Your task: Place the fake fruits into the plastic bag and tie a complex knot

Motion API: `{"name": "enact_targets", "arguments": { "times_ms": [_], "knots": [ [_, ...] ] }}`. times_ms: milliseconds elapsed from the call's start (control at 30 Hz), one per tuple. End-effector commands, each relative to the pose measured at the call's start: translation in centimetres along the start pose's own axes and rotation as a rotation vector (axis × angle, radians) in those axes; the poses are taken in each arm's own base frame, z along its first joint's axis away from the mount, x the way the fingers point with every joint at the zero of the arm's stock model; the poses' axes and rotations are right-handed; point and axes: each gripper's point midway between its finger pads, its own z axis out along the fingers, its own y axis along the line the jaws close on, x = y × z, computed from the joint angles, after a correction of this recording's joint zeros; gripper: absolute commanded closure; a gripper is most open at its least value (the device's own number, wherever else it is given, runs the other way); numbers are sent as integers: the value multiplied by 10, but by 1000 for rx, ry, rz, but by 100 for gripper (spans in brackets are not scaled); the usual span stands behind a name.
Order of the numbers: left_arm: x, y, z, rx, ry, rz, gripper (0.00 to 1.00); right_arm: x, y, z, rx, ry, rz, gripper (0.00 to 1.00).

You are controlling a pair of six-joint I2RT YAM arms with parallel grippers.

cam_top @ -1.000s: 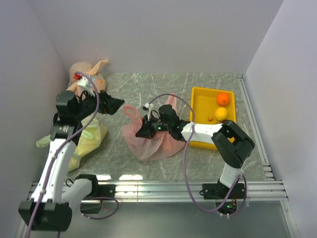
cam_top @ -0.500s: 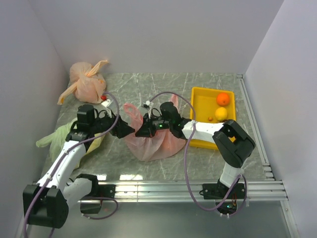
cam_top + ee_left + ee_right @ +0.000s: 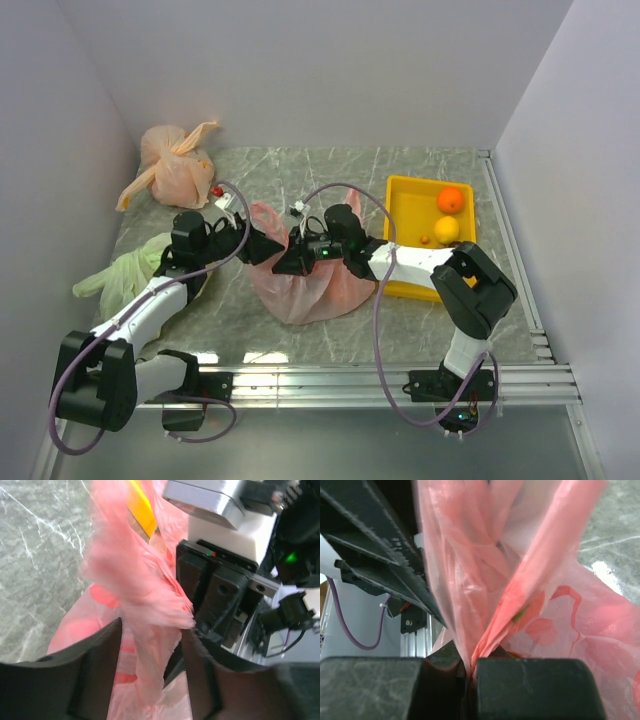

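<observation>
The plastic bag [image 3: 305,285] is seen lying at the middle of the surface [image 3: 330,175], just left of a yellow tray [image 3: 405,205] in which an orange fruit [image 3: 451,199] and a yellow fruit [image 3: 446,230] are held. The bag's gathered top is met by the left tool [image 3: 265,247] from the left and the right tool [image 3: 290,264] from the right.

Only in the left wrist view is the left tool [image 3: 150,645] shown spread apart, with a bunched pink strip between its fingers. Only in the right wrist view is the right tool [image 3: 468,672] shown clamped tight on two converging pink strips.

An orange-peach tied bag [image 3: 172,165] at the far left and a yellow-green bag [image 3: 135,275] nearer are shown from above alone.
</observation>
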Motion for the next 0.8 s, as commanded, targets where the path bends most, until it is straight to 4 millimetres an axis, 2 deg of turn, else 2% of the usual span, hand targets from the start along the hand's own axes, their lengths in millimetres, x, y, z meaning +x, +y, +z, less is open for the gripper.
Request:
{"name": "enact_targets", "arguments": {
  "times_ms": [0,33,133,167,200,267,300,333,367,400,433,467,500,567,600,667,700,733,767],
  "knots": [
    [-23,-8,3,31,-98,29,42,-31,19,-7,-50,-75,-82,98],
    [-23,-11,4,47,-97,29,44,-31,20,-6,-52,-73,-83,98],
    [-20,-19,5,106,-83,4,61,-30,20,-6,-57,-68,-80,95],
    [-15,-23,6,134,-58,-1,78,-28,19,-5,-54,-60,-71,93],
    [-15,-22,8,140,-45,-6,89,-31,18,-4,-51,-57,-74,84],
    [-10,-17,8,115,-22,-15,99,-31,11,-6,-6,-42,-57,76],
    [-12,-17,6,97,-31,-1,99,-39,12,-9,8,-53,-84,64],
    [-11,-14,5,77,-25,4,100,-45,6,-13,59,-66,-91,57],
    [-5,-10,3,51,0,1,99,-40,3,-18,98,-38,-73,52],
    [-6,-11,0,41,0,22,99,-54,9,-25,109,-53,-127,48],
    [-4,-11,-2,33,10,40,99,-60,9,-32,132,-53,-138,41],
    [2,-9,-5,22,33,51,99,-61,9,-38,168,-33,-130,40],
    [0,-10,-7,11,29,67,100,-70,19,-47,170,-43,-172,33],
    [2,-11,-11,6,40,96,100,-74,26,-61,191,-20,-180,32],
    [3,-12,-13,3,49,102,99,-82,38,-69,185,-31,-224,26],
    [2,-15,-14,11,52,119,99,-84,46,-85,202,-15,-229,26],
    [2,-16,-15,17,55,124,99,-92,55,-99,215,-39,-248,26],
    [1,-18,-15,27,54,132,99,-94,56,-108,229,-51,-242,26],
    [1,-20,-15,38,55,138,99,-93,44,-124,273,-60,-205,26]
  ]
}}
